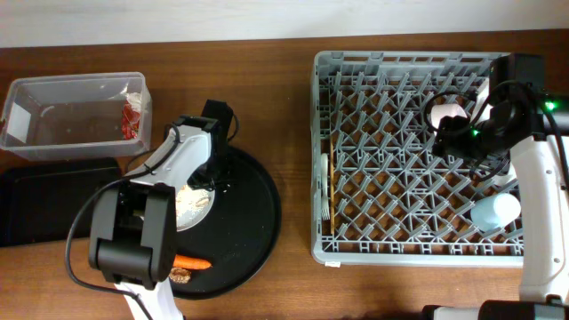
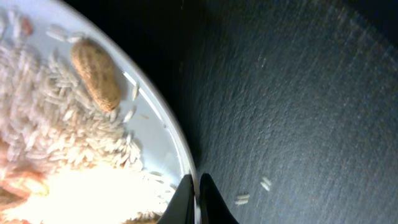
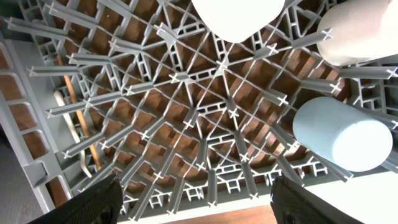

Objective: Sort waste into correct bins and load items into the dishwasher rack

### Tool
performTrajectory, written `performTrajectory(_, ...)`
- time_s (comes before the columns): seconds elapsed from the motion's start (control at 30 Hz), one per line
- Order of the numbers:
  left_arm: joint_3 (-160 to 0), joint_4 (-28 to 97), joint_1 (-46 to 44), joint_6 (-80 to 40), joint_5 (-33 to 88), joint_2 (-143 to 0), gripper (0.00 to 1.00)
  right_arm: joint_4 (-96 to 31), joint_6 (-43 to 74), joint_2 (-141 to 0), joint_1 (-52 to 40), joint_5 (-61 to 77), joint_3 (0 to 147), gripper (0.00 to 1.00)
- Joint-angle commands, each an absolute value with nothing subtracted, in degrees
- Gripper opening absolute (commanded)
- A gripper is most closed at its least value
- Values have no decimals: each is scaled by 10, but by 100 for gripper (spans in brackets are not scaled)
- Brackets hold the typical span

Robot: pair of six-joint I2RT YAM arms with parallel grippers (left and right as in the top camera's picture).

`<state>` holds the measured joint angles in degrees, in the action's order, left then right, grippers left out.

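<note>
Two arms work at opposite ends of the tabletop [image 1: 293, 160]. The left gripper [image 2: 196, 202] is pinched almost closed on the rim of the white plate [image 2: 152, 130], one finger above the edge and one below. The plate sits on the large round black tray [image 2: 298, 112] and carries beige rice-like food scraps [image 2: 56, 124] and a small brown morsel [image 2: 96, 74]. A few grains lie loose on the tray. The orange carrot [image 1: 191, 263] rests near the tray's front edge.

The red-and-white wrapper [image 1: 133, 116] is in the right end of the clear tub [image 1: 18, 116]. The shallow black rectangular tray [image 1: 44, 209] lies just in front of that tub.

The right gripper [image 3: 196, 208] hangs over the grey dishwasher rack [image 1: 356, 62] with its fingers spread wide, holding nothing. The rack holds the light blue cup [image 3: 342, 134], the white cup [image 3: 357, 28] and what looks like the small white bowl [image 3: 236, 15]. The wooden chopsticks [image 3: 76, 102] and white fork [image 3: 69, 134] lie along the rack's left side.
</note>
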<state>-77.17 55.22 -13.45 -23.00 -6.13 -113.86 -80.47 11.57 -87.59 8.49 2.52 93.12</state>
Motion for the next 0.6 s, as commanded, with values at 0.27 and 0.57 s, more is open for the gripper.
performTrajectory(0.27, -939, 766, -131, -212, -80, -1141, 1, -806, 111, -876, 86, 28, 931, 79)
performTrajectory(0.57, -939, 796, -30, -172, -115, -1042, 0, -806, 111, -876, 86, 28, 931, 79)
